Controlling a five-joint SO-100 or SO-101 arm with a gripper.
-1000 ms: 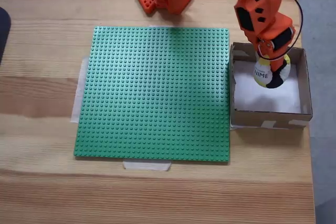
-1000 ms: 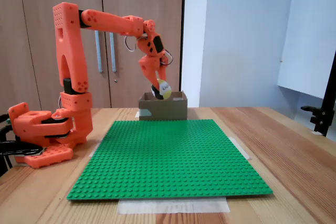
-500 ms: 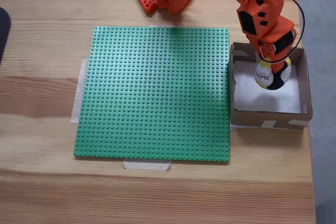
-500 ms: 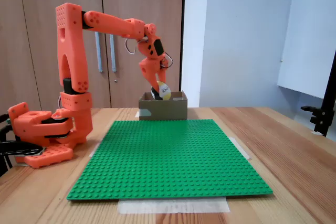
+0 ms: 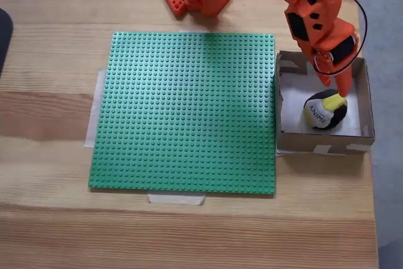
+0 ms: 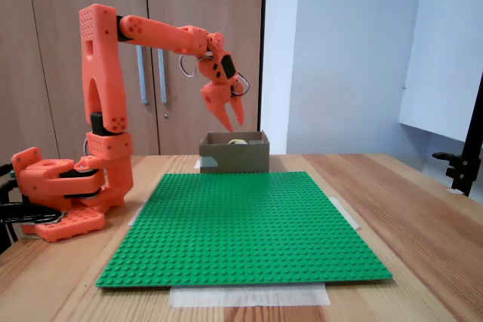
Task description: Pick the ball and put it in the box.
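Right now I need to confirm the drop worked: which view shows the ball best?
The fixed view from above: the ball lies whole on the white floor of the box, below the open tool. The fixed side view shows just its top over the box wall.

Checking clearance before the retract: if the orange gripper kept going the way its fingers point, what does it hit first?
Probably the yellow, black and white soft ball in the brown cardboard box; the open orange gripper points down above it, though exact depth alignment is unclear.

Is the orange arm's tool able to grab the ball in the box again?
Probably yes. The tool hangs open right above the box, and the ball lies on top of the white bottom with nothing covering it.
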